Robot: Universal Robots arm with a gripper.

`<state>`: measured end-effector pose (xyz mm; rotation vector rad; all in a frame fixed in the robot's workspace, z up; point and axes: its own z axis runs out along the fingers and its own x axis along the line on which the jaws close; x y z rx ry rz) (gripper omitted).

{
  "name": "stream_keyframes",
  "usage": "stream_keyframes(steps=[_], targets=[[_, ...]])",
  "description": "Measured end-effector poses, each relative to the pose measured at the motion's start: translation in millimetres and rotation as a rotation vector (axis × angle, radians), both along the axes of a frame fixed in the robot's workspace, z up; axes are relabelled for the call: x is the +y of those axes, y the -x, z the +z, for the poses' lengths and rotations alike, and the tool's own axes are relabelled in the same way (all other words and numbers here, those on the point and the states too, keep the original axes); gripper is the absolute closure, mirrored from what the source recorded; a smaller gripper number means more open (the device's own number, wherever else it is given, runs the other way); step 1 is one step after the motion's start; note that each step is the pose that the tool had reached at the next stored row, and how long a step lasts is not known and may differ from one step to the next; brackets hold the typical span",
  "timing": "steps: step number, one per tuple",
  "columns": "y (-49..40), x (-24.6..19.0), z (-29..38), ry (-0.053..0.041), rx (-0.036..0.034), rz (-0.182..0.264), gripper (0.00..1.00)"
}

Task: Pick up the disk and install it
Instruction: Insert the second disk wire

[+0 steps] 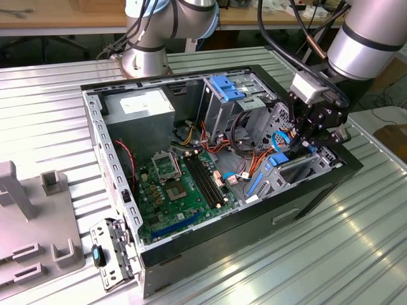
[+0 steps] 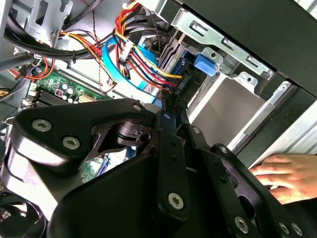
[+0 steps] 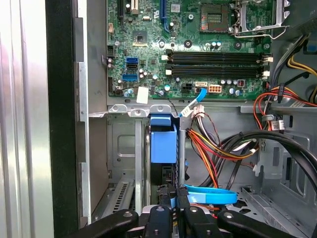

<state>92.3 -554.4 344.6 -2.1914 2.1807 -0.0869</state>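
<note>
- The gripper reaches into the computer case at its front corner, fingers closed on the disk, held edge-on to slide into the drive cage.
- A hand rests just outside the case wall.

The silver-grey jointed robot arm reaches down from the exterior view's upper right, its wrist bent so the black metal two-finger gripper points downward. In both wrist views the black fingers stand close together, nearly parallel, seemingly pinched on something thin, though the contact is hidden. A person's bare hand rests, fingers together, beside the gripper body.
</note>
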Motion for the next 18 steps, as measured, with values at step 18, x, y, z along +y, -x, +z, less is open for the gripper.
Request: stream_keyframes(steps=[18], targets=[[0.0, -0.1, -9.3, -0.0001, 0.0, 0.0, 0.82]])
